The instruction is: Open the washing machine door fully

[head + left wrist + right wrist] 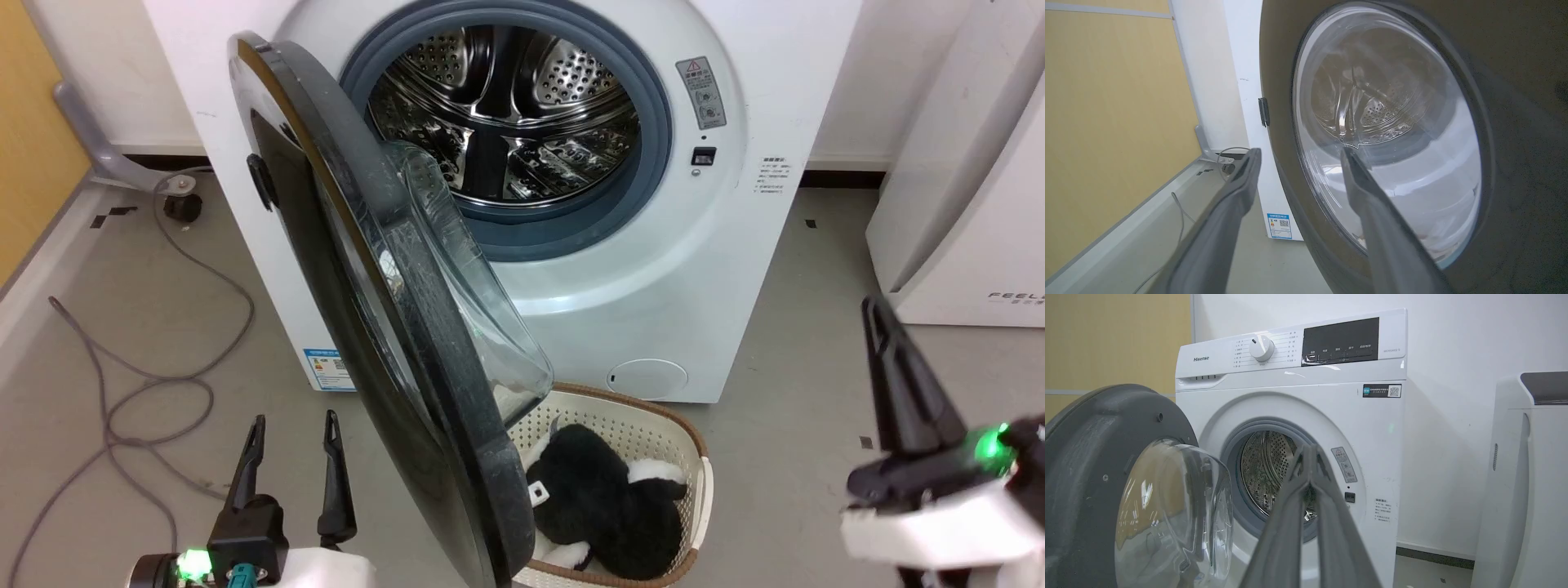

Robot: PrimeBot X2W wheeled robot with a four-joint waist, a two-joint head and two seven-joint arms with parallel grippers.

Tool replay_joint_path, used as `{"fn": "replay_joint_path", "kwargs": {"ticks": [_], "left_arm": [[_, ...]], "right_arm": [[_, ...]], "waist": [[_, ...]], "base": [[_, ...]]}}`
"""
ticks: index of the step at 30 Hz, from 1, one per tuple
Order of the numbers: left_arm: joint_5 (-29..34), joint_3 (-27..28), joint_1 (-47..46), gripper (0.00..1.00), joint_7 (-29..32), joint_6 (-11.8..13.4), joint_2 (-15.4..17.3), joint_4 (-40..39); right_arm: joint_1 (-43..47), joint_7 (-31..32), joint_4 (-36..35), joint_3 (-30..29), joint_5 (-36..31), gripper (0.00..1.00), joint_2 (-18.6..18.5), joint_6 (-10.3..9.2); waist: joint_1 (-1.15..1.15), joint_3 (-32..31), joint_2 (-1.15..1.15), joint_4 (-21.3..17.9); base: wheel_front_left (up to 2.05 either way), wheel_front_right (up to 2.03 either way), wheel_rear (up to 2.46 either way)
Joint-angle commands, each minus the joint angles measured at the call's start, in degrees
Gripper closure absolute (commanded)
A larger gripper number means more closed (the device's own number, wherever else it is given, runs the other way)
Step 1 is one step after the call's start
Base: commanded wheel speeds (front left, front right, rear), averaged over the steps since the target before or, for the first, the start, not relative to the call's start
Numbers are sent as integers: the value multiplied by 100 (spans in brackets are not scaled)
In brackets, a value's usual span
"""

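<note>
Head view: left claw low left, spread wide, pointing up, beside outer face of washing machine door. Right claw pressed together, well right. Door stands half-swung from washing machine, lower rim over basket.

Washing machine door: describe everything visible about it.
The washing machine door is round, glossy black outside, matte black inside, with a clear glass bowl bulging toward the drum. It stands upright, hinged at left in the head view, swung roughly halfway open above a basket. The open left pincer sits near its outer face, not visibly touching.
</note>
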Motion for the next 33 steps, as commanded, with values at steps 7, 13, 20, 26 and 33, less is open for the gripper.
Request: {"fn": "replay_joint_path", "kwargs": {"ticks": [7, 13, 20, 26, 33], "left_arm": [[62, -23, 75, 0, -30, -9, 22, -10], [76, -41, 95, 0, -30, -11, 17, -27], [72, -28, 77, 0, -30, 19, 14, 27], [76, 40, -58, 100, -30, 28, 50, -79], [137, 150, -479, 100, -30, 30, 214, -753]], "right_arm": [[918, -24, 89, -506, -855, 100, 674, 5], [1197, -24, 308, -616, -686, 100, 829, 5], [1274, -24, 535, -604, -639, 0, 870, 5], [1269, -25, 597, -638, -544, 0, 873, 5], [1242, -25, 633, -625, -539, 0, 874, 5]], "waist": [[0, -23, 0, 10], [0, -25, 0, 20], [0, -41, 0, 50], [0, -46, 0, 89], [0, -52, 0, 112]], "base": [[0, 0, 0], [0, 0, 0], [0, 0, 0], [0, 0, 0], [0, 0, 0]]}}
